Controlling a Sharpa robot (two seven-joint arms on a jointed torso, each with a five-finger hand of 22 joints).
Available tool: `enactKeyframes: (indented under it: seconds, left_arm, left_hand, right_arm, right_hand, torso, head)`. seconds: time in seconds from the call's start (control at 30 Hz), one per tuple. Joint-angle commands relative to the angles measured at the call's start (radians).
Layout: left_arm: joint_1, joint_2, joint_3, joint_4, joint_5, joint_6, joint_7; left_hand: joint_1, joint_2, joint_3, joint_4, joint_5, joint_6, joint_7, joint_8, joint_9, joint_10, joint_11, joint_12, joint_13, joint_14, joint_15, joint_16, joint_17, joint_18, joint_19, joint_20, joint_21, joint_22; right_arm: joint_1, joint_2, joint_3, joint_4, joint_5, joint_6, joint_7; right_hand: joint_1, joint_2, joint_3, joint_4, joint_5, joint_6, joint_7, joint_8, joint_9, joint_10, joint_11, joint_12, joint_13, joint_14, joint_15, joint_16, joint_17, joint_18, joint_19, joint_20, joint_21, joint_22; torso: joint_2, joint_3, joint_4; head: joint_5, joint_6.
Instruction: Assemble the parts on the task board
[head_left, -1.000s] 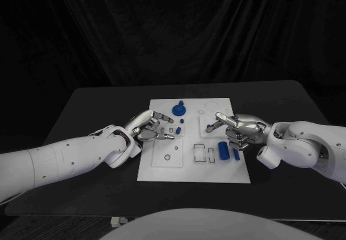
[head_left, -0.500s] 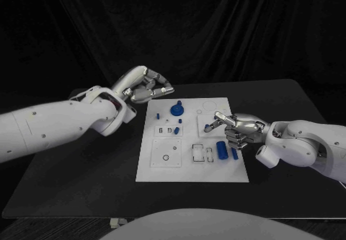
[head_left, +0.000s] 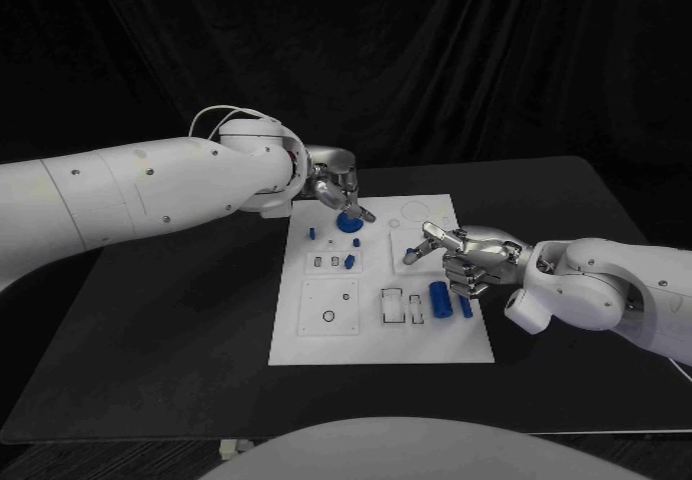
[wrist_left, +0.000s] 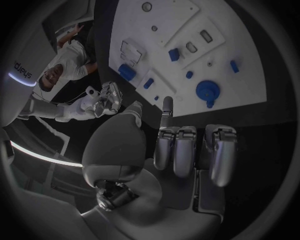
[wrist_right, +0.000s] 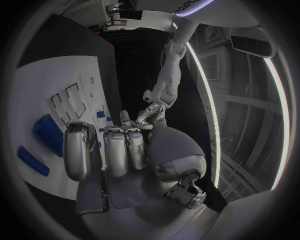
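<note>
Silver left hand (head_left: 335, 186) and right hand (head_left: 464, 257) above white task board (head_left: 368, 330), fingers curled, empty.

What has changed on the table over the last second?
The left hand moved sideways from above the far-left edge of the task board, and now hangs over the board's far edge above the round blue part, its fingers curled on nothing. The right hand stayed by the board's right side. The blue parts lie where they were.
</note>
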Motion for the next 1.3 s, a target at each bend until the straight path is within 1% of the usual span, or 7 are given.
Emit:
enactKeyframes:
  seconds: [0.03,0.17,0.37,0.6,0.77,1.03,1.3]
  left_arm:
    - [0.005,0.027,0.001,-0.023,-0.053,0.237,-0.127]
    - [0.006,0.056,0.001,-0.039,-0.056,0.276,-0.155]
    - [0.003,0.086,0.001,-0.067,-0.057,0.298,-0.190]
    - [-0.016,0.113,0.001,-0.093,-0.057,0.312,-0.209]
    - [-0.032,0.129,0.001,-0.111,-0.057,0.302,-0.202]
    - [-0.056,0.140,0.001,-0.125,-0.057,0.285,-0.199]
    - [-0.081,0.147,0.001,-0.134,-0.057,0.263,-0.198]
  left_hand:
    - [0.022,-0.001,0.008,-0.003,0.046,0.009,-0.004,-0.005,0.006,0.103,-0.004,0.000,0.263,0.104,-0.003,0.007,0.264,-0.009,0.096,-0.005,-0.001,0.256]
    - [0.028,-0.005,0.009,-0.003,0.061,0.012,-0.005,-0.009,0.010,0.103,-0.005,0.000,0.263,0.104,-0.005,0.007,0.264,-0.008,0.094,-0.006,-0.006,0.254]
    - [0.029,-0.007,0.008,-0.002,0.064,0.007,-0.003,-0.015,0.010,0.103,-0.005,0.000,0.263,0.104,-0.005,0.007,0.264,-0.007,0.091,-0.006,-0.011,0.253]
    - [0.040,0.007,0.018,-0.004,0.105,0.003,-0.001,-0.033,0.015,0.103,-0.003,0.000,0.263,0.104,-0.004,0.007,0.264,-0.006,0.090,-0.006,-0.014,0.251]
    - [0.056,0.012,0.025,-0.011,0.130,0.001,0.000,-0.044,0.017,0.103,-0.002,0.000,0.263,0.104,-0.003,0.007,0.264,-0.006,0.090,-0.006,-0.014,0.251]
    - [0.071,0.015,0.031,-0.013,0.155,-0.009,0.005,-0.061,0.017,0.103,0.001,0.000,0.263,0.104,-0.001,0.007,0.264,-0.005,0.088,-0.005,-0.019,0.250]
    - [0.073,0.016,0.032,-0.014,0.159,-0.011,0.006,-0.064,0.016,0.103,0.001,0.000,0.263,0.104,-0.001,0.007,0.264,-0.004,0.087,-0.004,-0.021,0.249]
  right_arm:
    - [0.000,-0.001,0.000,0.004,-0.002,-0.002,0.001]
    - [0.000,0.001,0.000,0.002,-0.002,-0.001,0.001]
    - [0.000,0.006,0.000,0.002,-0.002,0.001,0.002]
    - [0.000,0.012,0.000,0.000,-0.002,0.006,-0.003]
    - [0.000,0.015,0.000,-0.003,-0.002,0.008,-0.006]
    - [0.000,0.015,0.000,-0.002,-0.002,0.012,-0.009]
    - [0.000,0.015,0.000,-0.002,-0.002,0.016,-0.011]
  right_hand:
    - [-0.002,-0.001,-0.001,-0.001,0.006,0.001,-0.001,0.006,-0.001,0.104,0.005,0.003,0.264,0.106,0.007,0.003,0.263,0.013,0.040,0.004,0.003,0.221]
    - [-0.002,-0.002,-0.001,-0.001,0.006,0.001,-0.001,0.007,-0.001,0.104,0.006,0.003,0.264,0.106,0.007,0.003,0.263,0.013,0.041,0.004,0.003,0.222]
    - [-0.002,-0.002,-0.001,-0.001,0.006,0.001,-0.001,0.007,-0.001,0.104,0.006,0.003,0.264,0.106,0.007,0.003,0.263,0.013,0.041,0.004,0.003,0.222]
    - [-0.002,-0.002,-0.001,-0.001,0.007,0.001,-0.001,0.007,-0.001,0.104,0.006,0.003,0.264,0.106,0.007,0.003,0.263,0.013,0.040,0.004,0.002,0.221]
    - [-0.001,-0.002,-0.001,-0.001,0.007,0.001,-0.001,0.007,-0.002,0.104,0.006,0.003,0.264,0.106,0.007,0.003,0.263,0.013,0.040,0.004,0.003,0.221]
    - [-0.002,-0.001,-0.001,-0.001,0.007,0.001,-0.001,0.007,-0.002,0.104,0.006,0.003,0.264,0.106,0.007,0.003,0.263,0.013,0.039,0.004,0.001,0.221]
    - [-0.002,-0.001,-0.001,0.000,0.007,0.000,-0.001,0.007,-0.002,0.104,0.006,0.003,0.264,0.106,0.007,0.003,0.263,0.013,0.039,0.004,0.001,0.221]
  torso:
    - [0.000,0.0008,-0.0012]
    - [0.004,-0.0010,-0.0034]
    - [0.009,-0.0009,-0.0049]
    - [0.008,0.0017,-0.0043]
    - [0.009,-0.0013,-0.0029]
    - [0.010,-0.0007,-0.0046]
    - [0.009,-0.0006,-0.0059]
  head:
    - [-0.002,0.000]
    - [0.005,0.000]
    - [0.019,0.000]
    - [0.030,0.000]
    - [0.031,0.000]
    - [0.035,0.000]
    - [0.036,0.000]
